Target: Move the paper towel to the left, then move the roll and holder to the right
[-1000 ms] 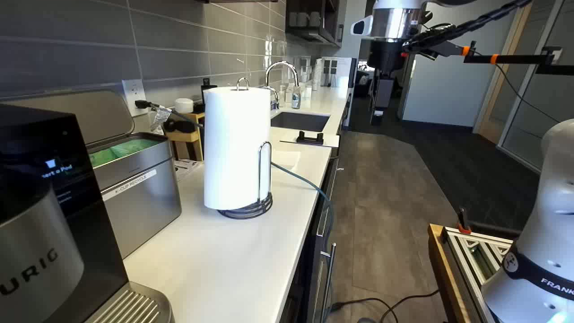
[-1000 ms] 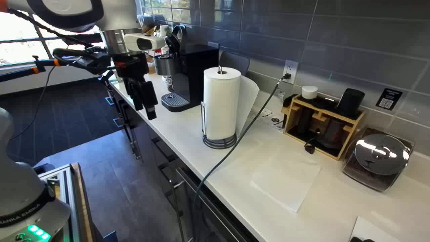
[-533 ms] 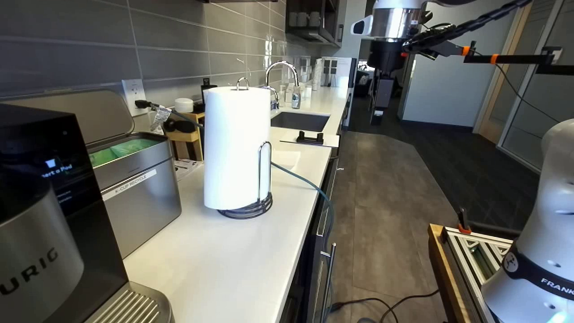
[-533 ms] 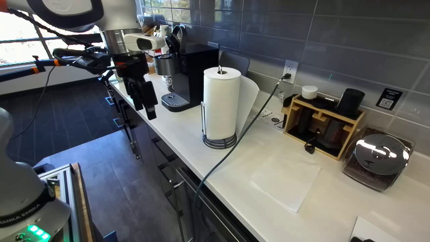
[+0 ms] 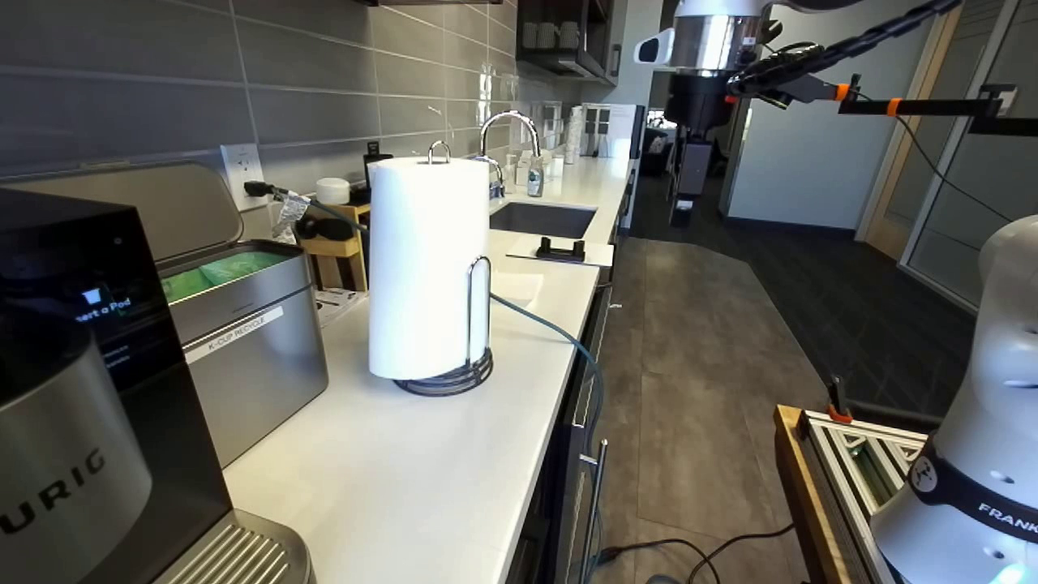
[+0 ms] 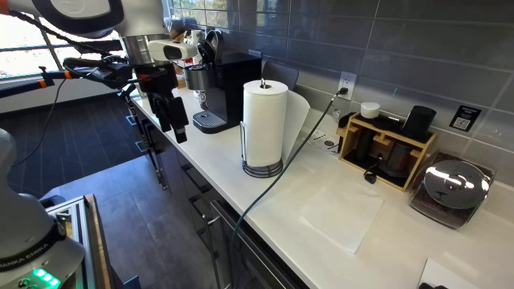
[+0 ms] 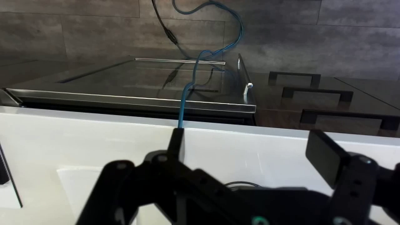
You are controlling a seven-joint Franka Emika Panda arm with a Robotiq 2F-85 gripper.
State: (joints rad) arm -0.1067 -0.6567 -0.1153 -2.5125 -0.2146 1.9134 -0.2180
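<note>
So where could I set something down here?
Bare counter lies between the coffee maker and the towel roll, and a smaller patch between the loose sheet and the jar. Crowded: near the wooden stand, and beside the towel roll, where the cable crosses.

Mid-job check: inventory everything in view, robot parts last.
counter: 1, white, along wall
paper towel: 1, white, flat on counter
roll and holder: 1, white on dark metal, upright on counter
outlet cable: 1, bluish, from wall over counter edge
coffee machine: 1, black and silver, on counter
bin: 1, silver, beside coffee machine
wooden box: 1, tan, by wall
jar: 1, clear, beside wooden box
flat panel: 1, white, on counter
sink: 1, grey, in counter
faucet: 1, chrome, at sink
small items: several, mixed colours, on wooden box, by sink
arm: 1, white, beside counter
tool: 1, black, open, at arm's end
</note>
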